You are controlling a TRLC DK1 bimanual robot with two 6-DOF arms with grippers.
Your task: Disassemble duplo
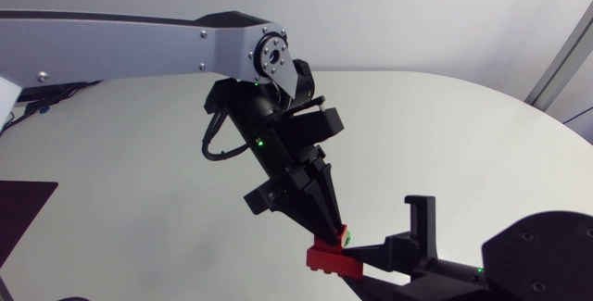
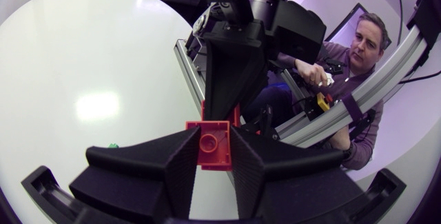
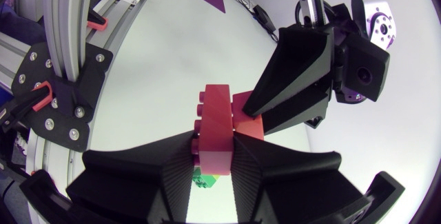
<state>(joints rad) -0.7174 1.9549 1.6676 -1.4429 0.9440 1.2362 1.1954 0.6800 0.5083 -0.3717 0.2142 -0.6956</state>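
Left arm link (image 1: 139, 42): silver-grey, flat sides, small dark screws.
Left arm joint (image 1: 273, 57): round silver disc with a ring of screws.
Left wrist (image 1: 269, 130): matte black blocks with small green lights.
Cable (image 1: 215, 144): black, thin, makes a loop.
Left tool (image 1: 335, 227): two broad black wedge fingers.
Right arm (image 1: 537, 255): black, rounded housing.
Right tool (image 3: 213, 148): matte black wedges.

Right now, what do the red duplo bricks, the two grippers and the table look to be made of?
The red duplo bricks: hard moulded plastic, slightly glossy, round studs showing. The left gripper and right gripper: matte black, likely plastic, though coated metal is possible; no glints. The table: smooth, pale, softly reflecting a light; perhaps laminate, cannot tell.
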